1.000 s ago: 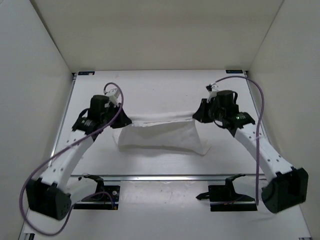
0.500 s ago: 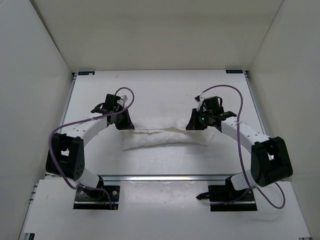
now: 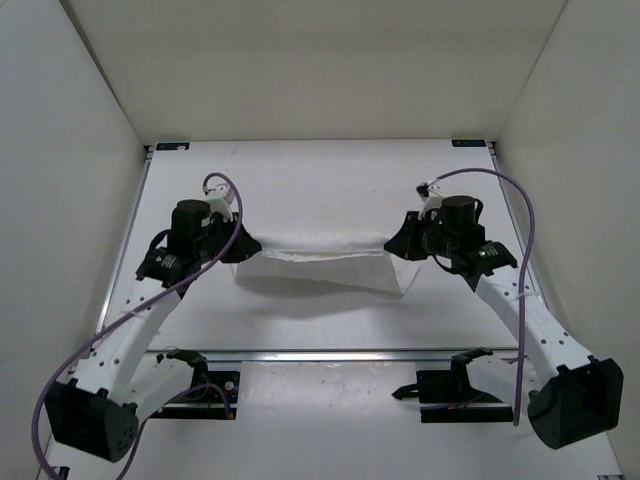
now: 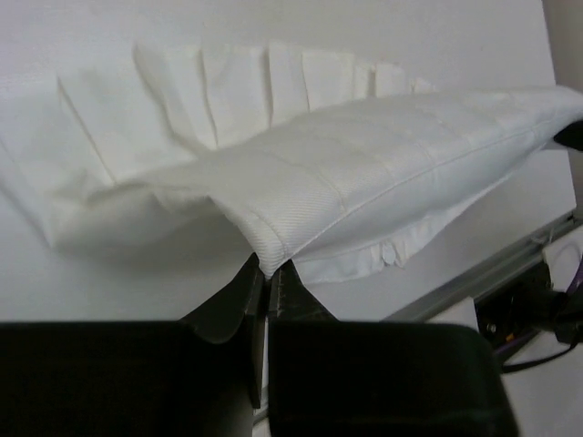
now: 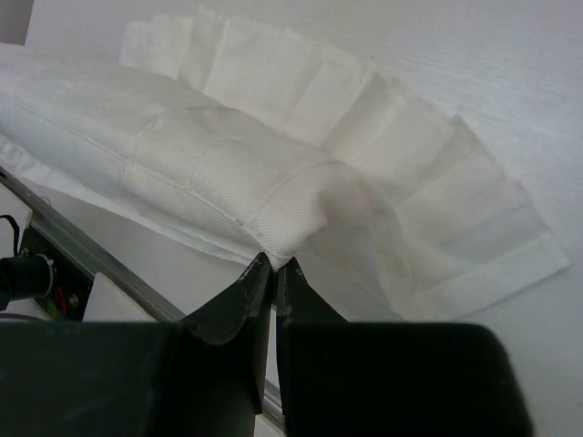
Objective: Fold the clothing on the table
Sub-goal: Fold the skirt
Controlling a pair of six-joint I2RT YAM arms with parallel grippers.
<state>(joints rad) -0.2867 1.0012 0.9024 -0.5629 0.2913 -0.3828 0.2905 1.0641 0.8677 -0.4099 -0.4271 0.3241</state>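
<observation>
We hold the clothing (image 3: 322,268) lifted over the worktop (image 3: 320,190) — left fingers (image 4: 239,305) and right fingers (image 5: 244,296) each clenched on an end.

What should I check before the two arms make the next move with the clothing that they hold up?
1. Left gripper shut on one corner of the clothing: ok.
2. Right gripper shut on the opposite corner: ok.
3. Held edge stretched between the grippers with little sag: ok.
4. Pleated hem lifted off the table: not ok, it rests on the table.
5. Both grippers at equal height: ok.
</observation>
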